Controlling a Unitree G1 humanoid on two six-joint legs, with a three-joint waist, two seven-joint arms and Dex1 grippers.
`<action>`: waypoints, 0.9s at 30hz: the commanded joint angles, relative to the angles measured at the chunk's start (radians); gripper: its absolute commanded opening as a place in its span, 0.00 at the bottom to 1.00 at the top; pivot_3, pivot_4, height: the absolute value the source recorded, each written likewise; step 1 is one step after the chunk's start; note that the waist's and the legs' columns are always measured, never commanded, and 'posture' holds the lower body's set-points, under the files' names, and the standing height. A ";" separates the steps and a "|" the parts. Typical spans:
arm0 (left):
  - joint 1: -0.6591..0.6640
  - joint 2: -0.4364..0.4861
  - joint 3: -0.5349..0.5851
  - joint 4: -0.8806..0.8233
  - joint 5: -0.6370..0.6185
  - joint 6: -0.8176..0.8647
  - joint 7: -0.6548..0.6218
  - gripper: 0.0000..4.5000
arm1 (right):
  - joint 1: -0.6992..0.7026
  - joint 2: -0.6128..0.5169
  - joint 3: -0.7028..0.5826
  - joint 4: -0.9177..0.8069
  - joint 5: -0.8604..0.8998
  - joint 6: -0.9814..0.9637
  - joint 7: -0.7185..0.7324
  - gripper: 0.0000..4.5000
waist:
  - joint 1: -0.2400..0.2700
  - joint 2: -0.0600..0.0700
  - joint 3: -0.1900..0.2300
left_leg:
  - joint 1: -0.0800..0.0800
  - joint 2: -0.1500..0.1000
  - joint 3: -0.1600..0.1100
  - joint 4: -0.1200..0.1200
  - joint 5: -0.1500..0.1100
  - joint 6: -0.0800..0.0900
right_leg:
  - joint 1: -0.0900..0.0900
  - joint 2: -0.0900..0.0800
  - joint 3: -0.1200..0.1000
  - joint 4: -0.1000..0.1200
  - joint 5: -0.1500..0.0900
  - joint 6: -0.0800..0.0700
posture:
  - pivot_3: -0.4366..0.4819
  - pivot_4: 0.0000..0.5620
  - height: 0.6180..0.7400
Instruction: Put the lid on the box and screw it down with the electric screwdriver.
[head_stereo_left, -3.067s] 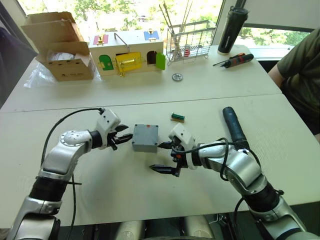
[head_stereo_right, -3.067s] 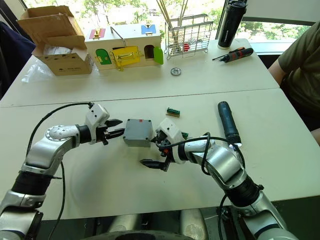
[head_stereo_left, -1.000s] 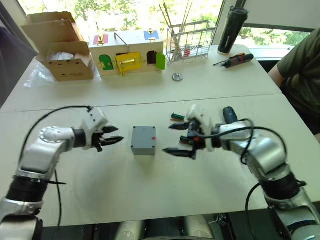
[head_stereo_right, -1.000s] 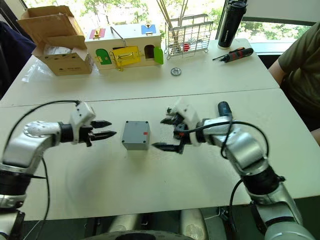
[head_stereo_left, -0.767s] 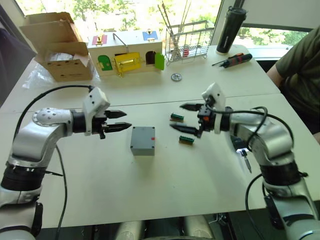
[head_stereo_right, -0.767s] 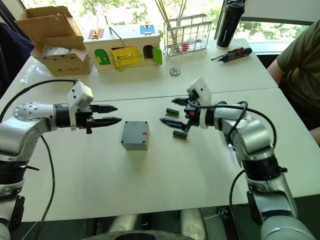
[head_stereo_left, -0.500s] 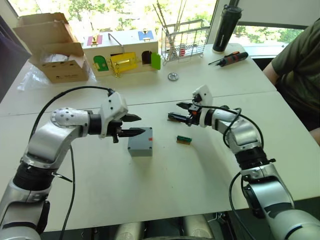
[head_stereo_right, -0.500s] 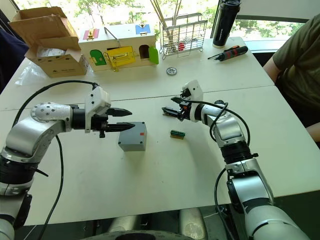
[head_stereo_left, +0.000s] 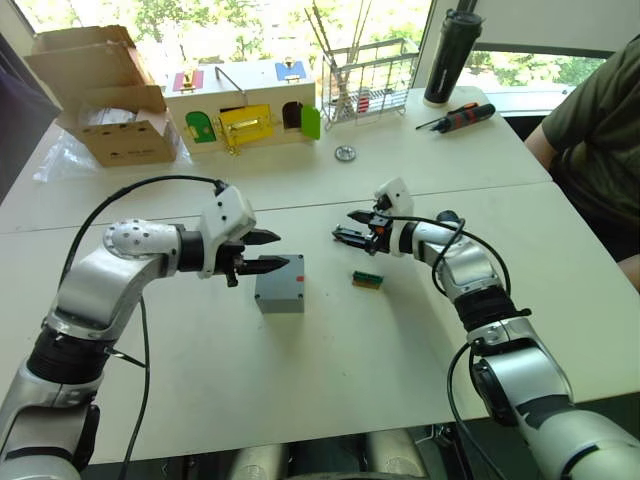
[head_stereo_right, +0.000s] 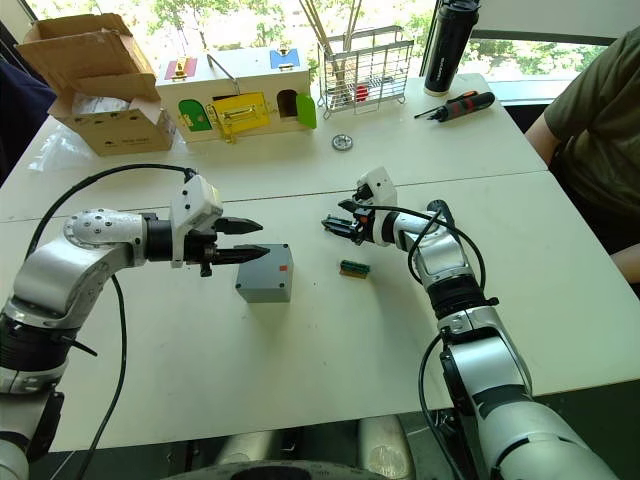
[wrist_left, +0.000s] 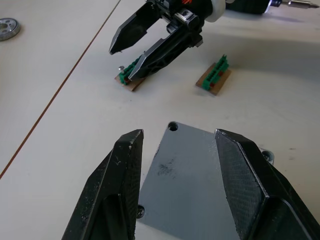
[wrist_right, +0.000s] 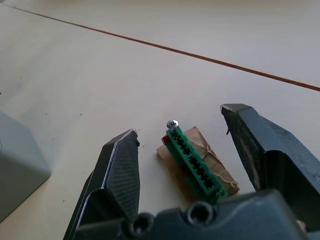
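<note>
The grey box (head_stereo_left: 280, 296) stands mid-table with the lid (wrist_left: 196, 170) lying flat on top of it; the lid's corner holes show. My left gripper (head_stereo_left: 268, 251) hovers open just above the box's left edge, its fingers apart over the lid. My right gripper (head_stereo_left: 349, 225) is open to the right of the box, straddling a green terminal block (wrist_right: 196, 168) on a brown card, with a small screw (wrist_right: 172, 123) standing at the block's end. The electric screwdriver (head_stereo_right: 436, 211) lies behind my right forearm, mostly hidden.
A second green terminal block (head_stereo_left: 367, 279) lies right of the box. At the back are a cardboard box (head_stereo_left: 112, 98), a wooden box with coloured doors (head_stereo_left: 245, 105), a wire rack (head_stereo_left: 375, 72), a black bottle (head_stereo_left: 445, 55), a hand screwdriver (head_stereo_left: 460, 117) and a metal disc (head_stereo_left: 345, 153). A person (head_stereo_left: 595, 120) sits at right.
Over the last second my right gripper swung away from the box to the far green block. My left gripper rose over the box's left edge. The camera shifted too.
</note>
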 joint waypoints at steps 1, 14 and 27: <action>-0.014 0.001 0.029 0.013 0.018 -0.028 0.017 0.51 | -0.027 0.009 -0.009 0.002 -0.007 -0.025 0.008 0.69 | 0.000 0.000 0.000 | 0.000 0.000 0.000 0.000 0.000 0.000 | 0.000 0.000 0.000 0.000 0.000 0.000 | 0.48 0.27 1.00; 0.012 -0.009 0.034 0.029 0.023 -0.051 0.042 0.51 | -0.050 0.037 -0.029 0.050 -0.005 -0.032 -0.004 0.01 | -0.001 0.000 0.000 | 0.000 0.000 0.000 0.000 0.000 0.000 | 0.000 0.000 0.000 0.000 0.000 0.000 | 0.48 0.27 1.00; 0.022 -0.013 0.031 0.071 0.040 -0.088 0.041 0.51 | -0.048 0.021 -0.044 -0.024 0.007 -0.006 -0.001 0.01 | -0.001 0.000 0.000 | 0.000 0.000 0.000 0.001 0.000 0.000 | 0.000 0.000 0.000 0.001 0.000 0.000 | 0.48 0.27 1.00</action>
